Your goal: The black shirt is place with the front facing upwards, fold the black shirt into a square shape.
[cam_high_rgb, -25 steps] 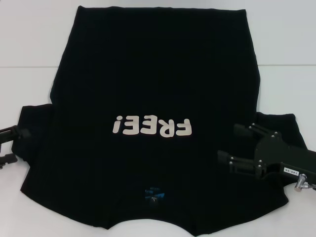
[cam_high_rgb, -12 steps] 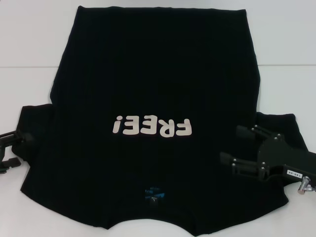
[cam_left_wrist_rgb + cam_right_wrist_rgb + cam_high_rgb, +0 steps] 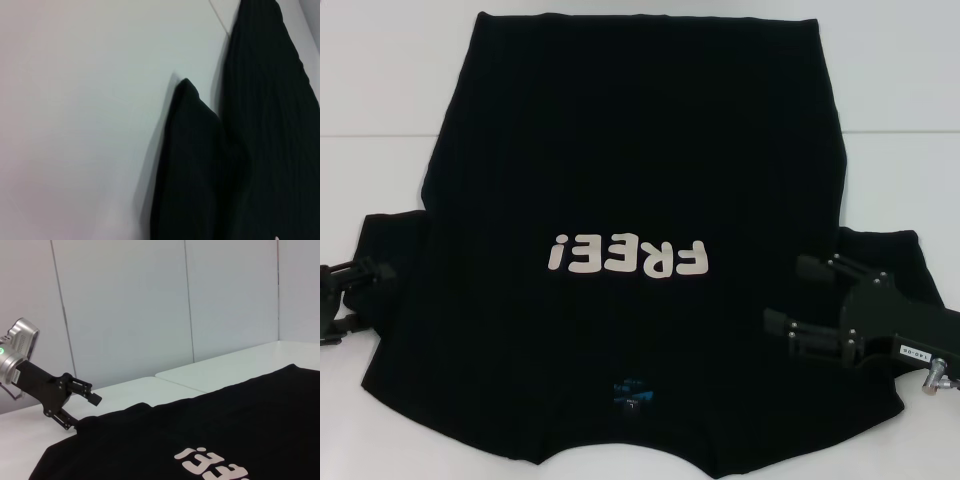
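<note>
Since a second ago the left gripper has edged along the shirt's left sleeve, while the right gripper has slid slightly outward over the right side of the chest; the black shirt itself has not shifted.

In the head view the shirt lies flat and spread on the white bench, front up, collar and blue neck label nearest the robot, hem at the far side, the cream letters across the middle. The right gripper hovers over the cloth beside the right sleeve, its fingers well apart and holding nothing. The left gripper sits at the edge of the left sleeve; its fingers look parted and grip no cloth that I can see.

In the left wrist view only the left sleeve and the shirt's side show against bare bench.

In the right wrist view the left gripper shows far off at the sleeve corner, fingers apart.

The shirt is light, limp and will sag and wrinkle, so it probably wants pinching at a sleeve edge or shoulder, both sides lifted evenly.
</note>
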`<state>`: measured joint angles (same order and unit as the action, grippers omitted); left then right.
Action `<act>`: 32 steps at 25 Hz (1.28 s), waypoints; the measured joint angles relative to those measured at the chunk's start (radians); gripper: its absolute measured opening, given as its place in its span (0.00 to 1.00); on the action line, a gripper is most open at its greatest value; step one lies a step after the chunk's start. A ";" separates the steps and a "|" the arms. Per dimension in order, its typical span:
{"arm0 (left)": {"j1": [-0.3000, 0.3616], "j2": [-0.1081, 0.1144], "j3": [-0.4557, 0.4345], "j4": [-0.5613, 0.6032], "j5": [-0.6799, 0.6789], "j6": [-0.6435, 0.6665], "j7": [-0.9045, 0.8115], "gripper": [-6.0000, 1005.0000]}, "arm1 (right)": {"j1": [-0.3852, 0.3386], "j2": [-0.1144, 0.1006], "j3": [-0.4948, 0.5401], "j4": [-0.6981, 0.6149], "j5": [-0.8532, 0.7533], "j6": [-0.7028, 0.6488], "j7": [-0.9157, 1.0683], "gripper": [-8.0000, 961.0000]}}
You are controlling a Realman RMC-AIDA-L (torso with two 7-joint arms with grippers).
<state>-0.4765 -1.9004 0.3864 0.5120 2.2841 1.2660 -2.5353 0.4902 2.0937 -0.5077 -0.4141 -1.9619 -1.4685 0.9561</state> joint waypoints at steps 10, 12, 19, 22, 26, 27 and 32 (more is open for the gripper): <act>-0.010 -0.001 0.032 0.000 0.000 -0.045 0.001 0.83 | 0.004 0.002 0.001 0.002 0.000 -0.001 0.000 0.98; -0.010 -0.002 0.038 0.005 0.000 -0.053 0.010 0.82 | 0.004 0.002 0.002 0.002 0.000 -0.001 0.000 0.98; -0.019 -0.005 0.077 0.009 0.000 -0.073 0.026 0.72 | 0.007 0.002 0.002 0.002 0.000 -0.004 0.000 0.98; -0.019 -0.009 0.078 0.009 0.000 -0.078 0.030 0.52 | 0.006 0.002 0.002 0.001 0.000 -0.012 0.001 0.98; -0.018 -0.010 0.077 0.009 0.000 -0.087 0.032 0.36 | 0.001 0.002 0.002 0.001 0.012 -0.019 0.001 0.98; -0.017 -0.011 0.075 0.009 0.000 -0.088 0.032 0.31 | 0.000 0.002 0.001 0.000 0.012 -0.021 0.001 0.98; -0.013 -0.012 0.072 0.010 -0.003 -0.094 0.033 0.12 | -0.001 0.002 0.002 0.000 0.014 -0.027 0.000 0.98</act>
<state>-0.4897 -1.9125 0.4583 0.5215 2.2812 1.1716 -2.5023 0.4893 2.0953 -0.5062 -0.4140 -1.9484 -1.4952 0.9558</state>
